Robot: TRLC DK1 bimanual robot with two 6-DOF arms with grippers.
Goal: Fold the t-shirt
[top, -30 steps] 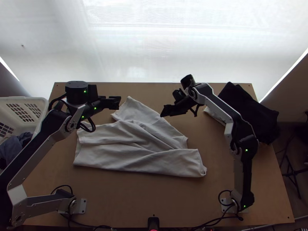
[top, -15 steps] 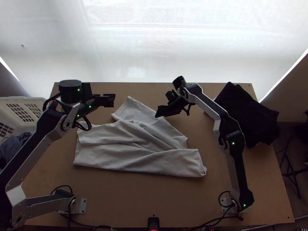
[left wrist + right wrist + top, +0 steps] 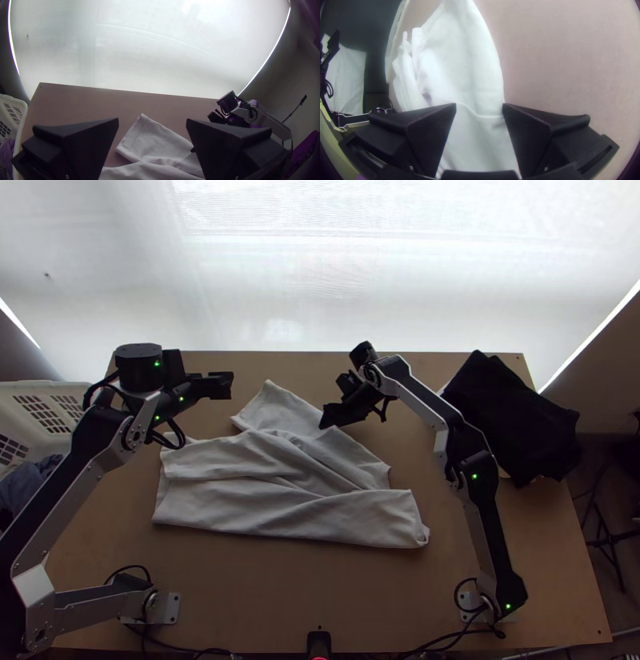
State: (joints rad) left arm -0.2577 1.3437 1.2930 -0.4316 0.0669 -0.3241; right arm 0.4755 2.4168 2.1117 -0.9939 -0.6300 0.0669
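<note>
The t-shirt lies in the middle of the frame on the light wooden table, pale and wrinkled, with parts of it overlapping. One long band runs across its lower part, ending in a slightly rumpled edge at the lower right. Another part slants down from a corner at upper centre towards the right.

From where I stand, the left gripper hangs in the upper left of the frame, just beside the shirt's upper corner. Its two wide black fingers are spread well apart with nothing pinched between them. The right gripper is at upper centre, at the shirt's slanting right-hand edge. Its fingers are parted too, and in its wrist view pale fabric shows in the gap; I can't tell whether they touch it. Neither one is gripping the cloth.

Over at the right of the frame, a heap of black fabric sits on the table. At the left edge there's a white plastic basket with dark grey-blue cloth in it.
</note>
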